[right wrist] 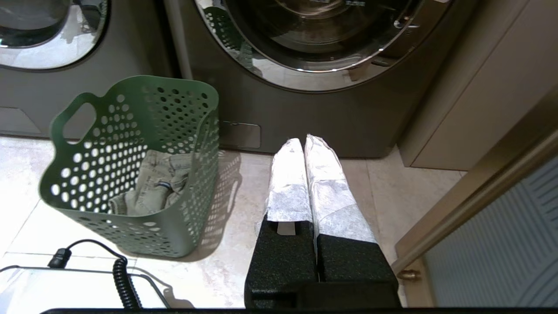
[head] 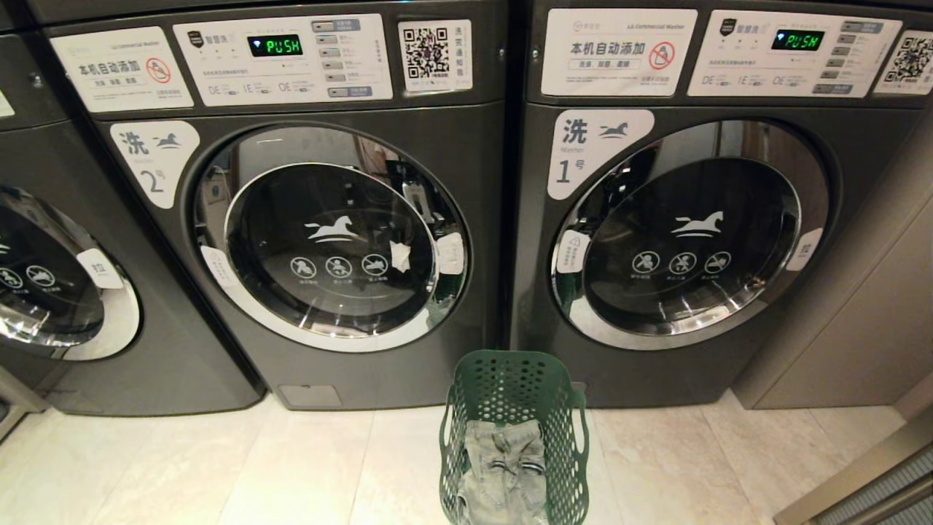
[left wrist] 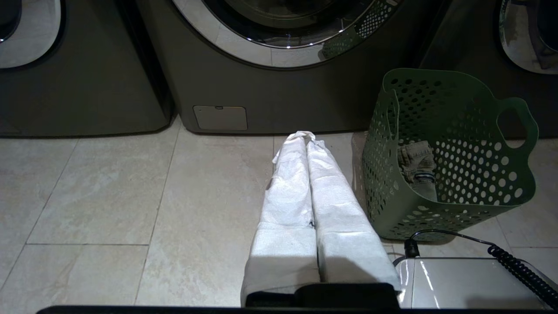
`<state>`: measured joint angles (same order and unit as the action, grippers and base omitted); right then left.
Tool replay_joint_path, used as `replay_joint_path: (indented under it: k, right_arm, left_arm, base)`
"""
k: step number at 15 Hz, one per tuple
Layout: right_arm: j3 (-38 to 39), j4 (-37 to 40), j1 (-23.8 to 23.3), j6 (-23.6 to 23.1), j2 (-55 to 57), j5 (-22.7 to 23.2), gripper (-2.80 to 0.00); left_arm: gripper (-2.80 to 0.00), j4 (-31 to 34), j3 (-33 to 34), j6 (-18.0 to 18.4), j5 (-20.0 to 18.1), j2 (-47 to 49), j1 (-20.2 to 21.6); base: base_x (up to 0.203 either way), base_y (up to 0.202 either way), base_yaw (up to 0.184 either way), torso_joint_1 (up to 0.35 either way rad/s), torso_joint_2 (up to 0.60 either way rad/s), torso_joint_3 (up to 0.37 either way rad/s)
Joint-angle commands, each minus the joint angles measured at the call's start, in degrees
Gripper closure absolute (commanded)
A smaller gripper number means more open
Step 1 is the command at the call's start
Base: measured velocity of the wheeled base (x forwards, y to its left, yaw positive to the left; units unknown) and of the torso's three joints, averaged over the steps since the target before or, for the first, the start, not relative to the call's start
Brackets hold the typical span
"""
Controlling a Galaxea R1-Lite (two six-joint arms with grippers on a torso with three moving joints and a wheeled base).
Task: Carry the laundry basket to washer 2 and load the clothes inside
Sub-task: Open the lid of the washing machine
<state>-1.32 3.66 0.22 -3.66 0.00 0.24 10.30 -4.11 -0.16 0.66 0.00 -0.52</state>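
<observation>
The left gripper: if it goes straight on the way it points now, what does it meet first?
Probably the lower front panel of washer 2. The left gripper, shut, points over bare floor tiles at it; the green laundry basket stands beside that line. Depth is unclear.

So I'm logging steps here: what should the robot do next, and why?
Probably open a pincer and reach for a basket handle. The basket sits on the floor between washer 2 and washer 1, clothes inside, both doors closed. The left pincer and right pincer are shut, holding nothing.
</observation>
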Motion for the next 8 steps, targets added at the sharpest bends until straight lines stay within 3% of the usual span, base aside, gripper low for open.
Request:
replay_joint_path:
  k: [1, 6, 8]
  right_arm:
    - [0.0, 0.03, 0.01, -0.03, 0.09, 0.02, 0.0]
    - [0.0, 0.03, 0.04, -0.03, 0.08, 0.02, 0.0]
    - [0.0, 0.03, 0.04, -0.03, 0.05, 0.02, 0.0]
  left_arm:
    - [0.0, 0.07, -0.02, -0.02, 0.04, 0.09, 0.0]
    - [0.0, 0.07, -0.02, -0.2, 0.04, 0.09, 0.0]
    - [0.0, 0.07, -0.02, -0.28, 0.04, 0.09, 0.0]
  base:
    - [0.0, -0.196, 0.002, 0.002, 0.0, 0.001]
    - [0.0, -0.187, 0.002, 0.003, 0.0, 0.003]
    - [0.0, -0.049, -0.001, -0.001, 0.0, -0.001]
